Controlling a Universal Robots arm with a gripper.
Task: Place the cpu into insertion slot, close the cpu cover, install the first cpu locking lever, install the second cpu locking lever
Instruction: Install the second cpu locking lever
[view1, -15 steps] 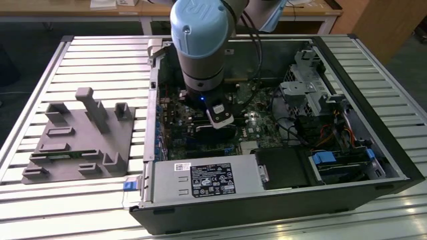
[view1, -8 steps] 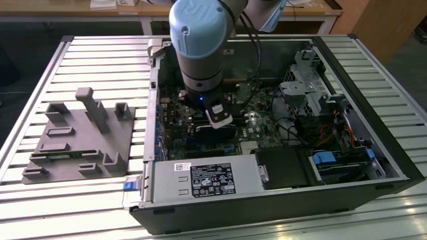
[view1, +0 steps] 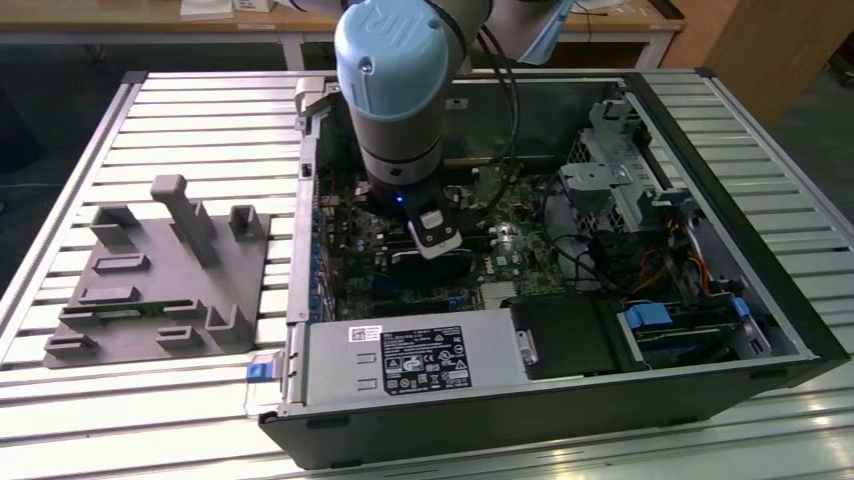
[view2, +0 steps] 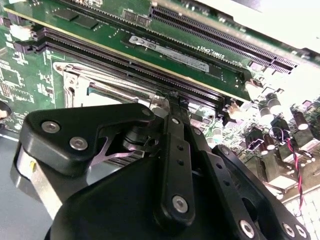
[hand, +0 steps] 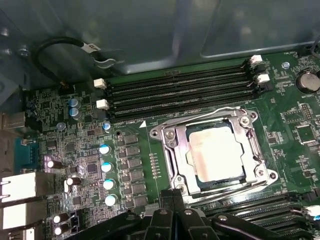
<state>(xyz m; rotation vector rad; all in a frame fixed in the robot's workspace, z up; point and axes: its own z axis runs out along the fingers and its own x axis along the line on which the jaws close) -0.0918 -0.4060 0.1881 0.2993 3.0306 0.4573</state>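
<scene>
In the exterior view, an open computer case (view1: 561, 300) lies on a slatted table (view1: 120, 110). The arm (view1: 394, 90) reaches down into the case, and its gripper (view1: 438, 248) hangs low over the motherboard (view1: 514, 250), near the middle of the case. A grey fixture (view1: 160, 280) with upright posts sits on the table toward the exterior view's left, well apart from the arm. A silver power supply (view1: 414, 360) fills the near corner of the case, and a drive cage (view1: 607, 170) stands toward the exterior view's right.

In the second wrist view, the black gripper (view2: 167, 102) linkages come together toward a point just above the socket (view2: 85, 82) edge. The fingertips meet close together there, and they clamp nothing. Long black memory slots (view2: 150, 67) run across the green board just beyond the socket, and a cluster of capacitors (view2: 272, 107) stands off to one side.

In the first wrist view, the cpu (hand: 216, 152) lies flat in the socket, its pale silver top showing. The cpu cover (hand: 172, 150) is down around it, a silver frame whose window leaves the chip's top exposed. A thin wire lever (hand: 200, 119) runs along the socket side nearest the memory slots (hand: 180, 90). The gripper's black links (hand: 172, 217) sit just beside the opposite edge of the socket. A row of blue-topped capacitors (hand: 106, 167) stands well apart from the socket, and rear ports (hand: 20, 187) sit at the board's edge.
</scene>
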